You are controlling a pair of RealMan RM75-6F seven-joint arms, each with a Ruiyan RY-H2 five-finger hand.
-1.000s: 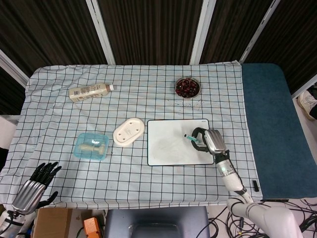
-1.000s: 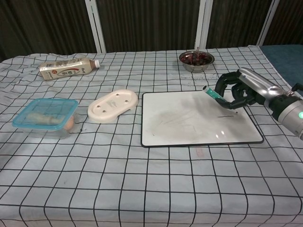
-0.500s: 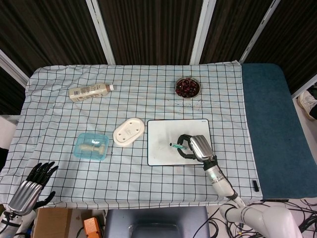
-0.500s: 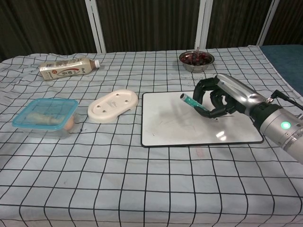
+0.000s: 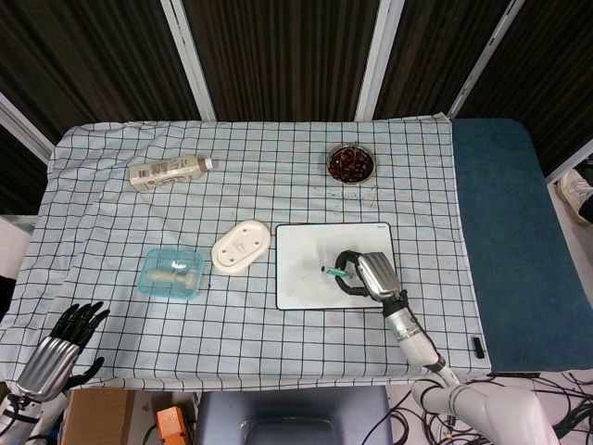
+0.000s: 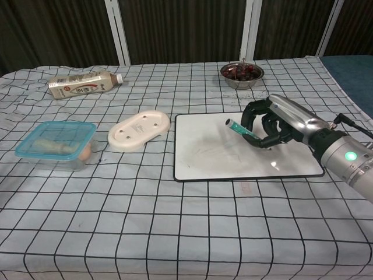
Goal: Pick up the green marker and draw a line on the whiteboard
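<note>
- Nearest the robot, the left hand [image 5: 57,349] hangs off the near left corner of the table, fingers spread and holding nothing; it shows in the head view only.
- Next, the right hand [image 6: 274,121] curls its fingers around the green marker [image 6: 239,128] over the whiteboard [image 6: 201,160]. The marker slants, cap end raised toward the left.
- Compared with a second ago, this hand has swept from the board's right edge to its middle. Over the last half second it has barely moved.
- That sweep suggests the stroke is under way or just finished. The board carries only faint smudges, however, and no fresh line can be made out. Whether the tip touches the surface cannot be told.
- Left of the board, just beside it, lies a cream soap dish [image 6: 139,129], which appears empty.
- Farther left sits a blue lidded box [image 6: 55,143]; pale contents show through the lid but cannot be identified.
- Beyond the board stands a metal bowl [image 6: 241,72] filled with dark red fruit, possibly cherries.
- At the far left, a bottle [image 6: 81,84] lies on its side on the checked tablecloth [image 6: 175,221].
</note>
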